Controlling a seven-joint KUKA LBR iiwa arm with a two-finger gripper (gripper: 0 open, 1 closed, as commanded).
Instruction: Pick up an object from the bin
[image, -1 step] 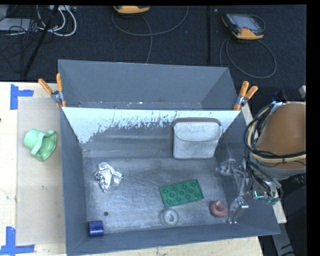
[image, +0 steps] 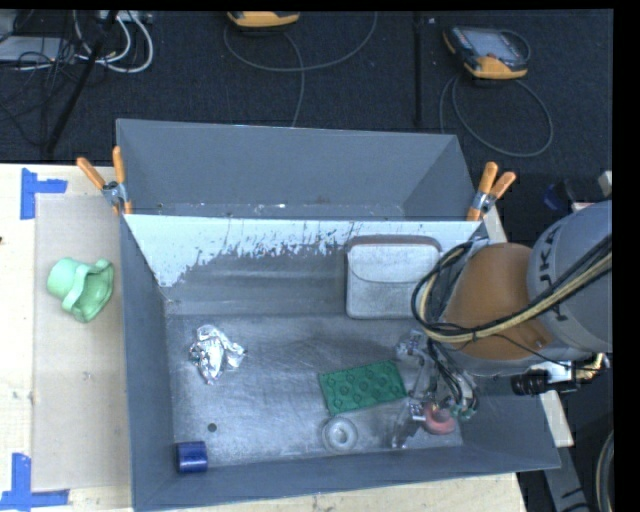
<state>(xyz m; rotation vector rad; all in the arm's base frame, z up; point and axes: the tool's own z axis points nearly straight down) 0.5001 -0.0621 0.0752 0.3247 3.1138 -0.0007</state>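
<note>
A small pink-red thing (image: 439, 421) lies on the floor of the grey bin (image: 290, 170), right at the tool (image: 422, 415). The tool hangs low over it, so it is likely the target. Whether the tool is apart, together or clamped on it cannot be told. Just left of the tool lies a flat green studded plate (image: 362, 387), and a pale ring (image: 340, 433) sits nearer the front. A grey block (image: 392, 275) rests behind the tool. Crumpled foil (image: 215, 353) and a blue block (image: 192, 457) lie far to its left, well apart and unlikely to hinder the pick.
</note>
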